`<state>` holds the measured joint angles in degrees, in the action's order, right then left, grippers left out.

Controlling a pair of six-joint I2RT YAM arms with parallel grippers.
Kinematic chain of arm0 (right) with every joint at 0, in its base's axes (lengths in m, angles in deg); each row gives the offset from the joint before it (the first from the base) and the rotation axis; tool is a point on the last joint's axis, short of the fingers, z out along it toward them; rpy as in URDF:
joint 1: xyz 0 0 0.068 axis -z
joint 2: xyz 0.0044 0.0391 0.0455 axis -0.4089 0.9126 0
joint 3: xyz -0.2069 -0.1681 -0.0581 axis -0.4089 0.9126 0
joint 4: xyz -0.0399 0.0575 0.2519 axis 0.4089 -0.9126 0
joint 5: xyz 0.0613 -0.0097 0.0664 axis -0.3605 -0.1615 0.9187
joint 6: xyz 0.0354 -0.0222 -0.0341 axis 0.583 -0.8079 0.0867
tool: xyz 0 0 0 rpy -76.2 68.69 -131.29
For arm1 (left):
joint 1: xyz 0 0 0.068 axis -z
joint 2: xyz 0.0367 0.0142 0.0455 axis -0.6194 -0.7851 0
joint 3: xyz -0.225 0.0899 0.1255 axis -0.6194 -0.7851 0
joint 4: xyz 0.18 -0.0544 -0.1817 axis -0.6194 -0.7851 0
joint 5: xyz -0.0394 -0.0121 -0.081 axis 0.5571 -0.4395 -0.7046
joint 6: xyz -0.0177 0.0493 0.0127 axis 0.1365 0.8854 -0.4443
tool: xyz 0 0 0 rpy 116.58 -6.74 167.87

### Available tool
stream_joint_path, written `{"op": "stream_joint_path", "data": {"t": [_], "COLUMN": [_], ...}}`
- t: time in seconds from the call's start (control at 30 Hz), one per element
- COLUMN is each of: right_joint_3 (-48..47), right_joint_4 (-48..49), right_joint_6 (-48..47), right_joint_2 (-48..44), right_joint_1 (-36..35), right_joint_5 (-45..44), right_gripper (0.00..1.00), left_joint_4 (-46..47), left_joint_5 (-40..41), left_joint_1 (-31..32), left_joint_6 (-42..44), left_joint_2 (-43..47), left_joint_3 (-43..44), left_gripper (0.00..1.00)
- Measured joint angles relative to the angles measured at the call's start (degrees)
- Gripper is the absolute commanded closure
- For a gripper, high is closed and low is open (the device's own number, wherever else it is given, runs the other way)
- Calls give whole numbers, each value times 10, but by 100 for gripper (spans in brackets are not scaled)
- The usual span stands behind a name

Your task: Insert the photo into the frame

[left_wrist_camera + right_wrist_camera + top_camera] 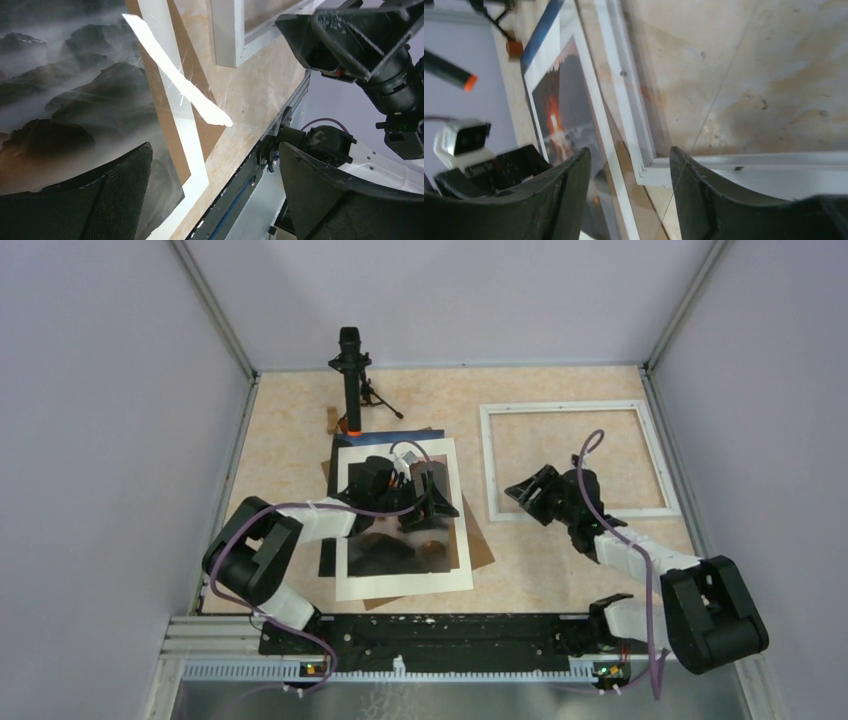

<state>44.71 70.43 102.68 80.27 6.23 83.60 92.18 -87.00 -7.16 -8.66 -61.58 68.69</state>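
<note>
The photo (405, 560), a dark misty seascape with a wide white border, lies at the middle left of the table. My left gripper (432, 502) hovers over it, open and holding nothing. In the left wrist view one finger (115, 200) hangs above the photo (70, 100) and the other beyond its near edge. The white frame (490, 465) lies flat at the back right. My right gripper (524, 490) is at its near-left corner. In the right wrist view the gripper (629, 195) is open, with the frame's corner (649, 172) below the gap and the photo (561, 115) to the left.
A brown cardboard sheet (482, 545) pokes out from under the photo. A black stand with an orange band (350, 380) rises at the back. A thin clear edge line (704, 125) crosses the table near the frame. Grey walls enclose three sides, and a black rail (430, 635) runs along the near edge.
</note>
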Motion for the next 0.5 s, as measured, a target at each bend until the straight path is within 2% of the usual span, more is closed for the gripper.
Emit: {"op": "stream_joint_path", "data": {"t": [0.13, 0.3, 0.43, 0.5], "right_joint_3": [0, 0, 0, -6], "right_joint_4": [54, 139, 183, 168], "right_joint_6": [-65, -76, -74, -90], "right_joint_2": [46, 114, 136, 135], "right_joint_1": [19, 34, 32, 28], "right_joint_5": [118, 242, 306, 329], "right_gripper": [36, 31, 17, 11], "left_joint_4": [14, 7, -38, -54], "left_joint_5": [11, 19, 38, 48], "left_joint_1": [0, 7, 24, 27], "left_joint_6": [-4, 7, 49, 72], "left_joint_2": [-7, 11, 90, 127], "left_joint_3": [-12, -40, -51, -49], "left_gripper": [2, 2, 2, 2]}}
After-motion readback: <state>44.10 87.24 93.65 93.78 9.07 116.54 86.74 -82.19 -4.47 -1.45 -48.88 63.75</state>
